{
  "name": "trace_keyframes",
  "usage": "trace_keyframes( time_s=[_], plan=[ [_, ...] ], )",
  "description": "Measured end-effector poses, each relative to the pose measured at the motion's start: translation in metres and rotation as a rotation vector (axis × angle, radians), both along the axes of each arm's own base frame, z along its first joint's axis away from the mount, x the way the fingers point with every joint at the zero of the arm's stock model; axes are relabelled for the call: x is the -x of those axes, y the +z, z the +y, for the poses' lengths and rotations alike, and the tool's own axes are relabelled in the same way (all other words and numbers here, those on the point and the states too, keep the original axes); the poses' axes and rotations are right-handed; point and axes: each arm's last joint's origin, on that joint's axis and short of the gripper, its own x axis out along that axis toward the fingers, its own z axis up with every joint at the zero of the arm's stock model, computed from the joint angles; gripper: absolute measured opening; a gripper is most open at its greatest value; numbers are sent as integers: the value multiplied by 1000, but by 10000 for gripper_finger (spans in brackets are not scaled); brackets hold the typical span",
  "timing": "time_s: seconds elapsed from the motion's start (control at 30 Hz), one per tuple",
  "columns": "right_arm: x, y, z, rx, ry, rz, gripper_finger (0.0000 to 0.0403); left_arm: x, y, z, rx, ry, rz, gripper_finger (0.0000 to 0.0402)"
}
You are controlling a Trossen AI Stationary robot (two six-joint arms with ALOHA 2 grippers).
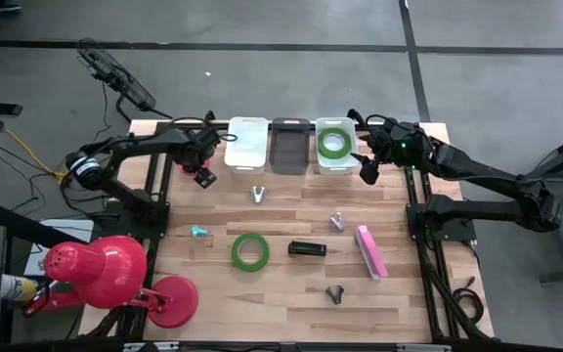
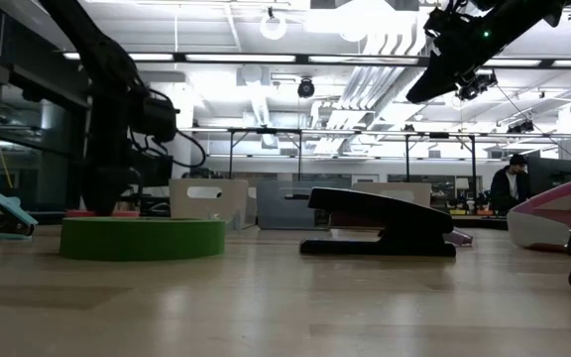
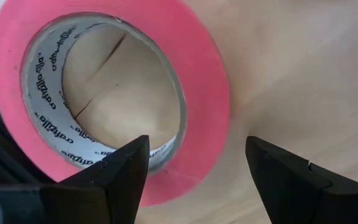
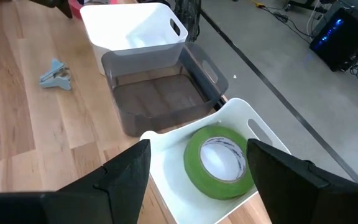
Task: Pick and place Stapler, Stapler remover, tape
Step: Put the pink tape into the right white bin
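Left end effector (image 3: 194, 174), fingers apart, straddles the rim of the pink tape (image 3: 114, 93) lying flat on the bench (image 3: 303, 68); right end effector (image 4: 197, 183) (also spread) hovers above the green tape (image 4: 219, 162) in the white bin (image 4: 166, 180).

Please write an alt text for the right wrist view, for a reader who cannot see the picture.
A green tape roll lies flat inside a white bin, seen between the open fingers of the right pincer above it. Beside this bin stand an empty grey bin and another white bin on the wooden table.
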Motion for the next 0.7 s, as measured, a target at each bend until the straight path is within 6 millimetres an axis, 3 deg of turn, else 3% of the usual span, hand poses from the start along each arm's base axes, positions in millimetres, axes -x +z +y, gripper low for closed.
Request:
trace_keyframes(
  time_s=[0.3, 0.7],
  plan=[
    [0, 0, 0, -1, 0, 0, 257, -3, -14, 1, 96, -32, 19, 240],
    [0, 0, 0, -1, 0, 0, 257, -2, -16, -2, 140, 14, 6, 120]
  ],
)
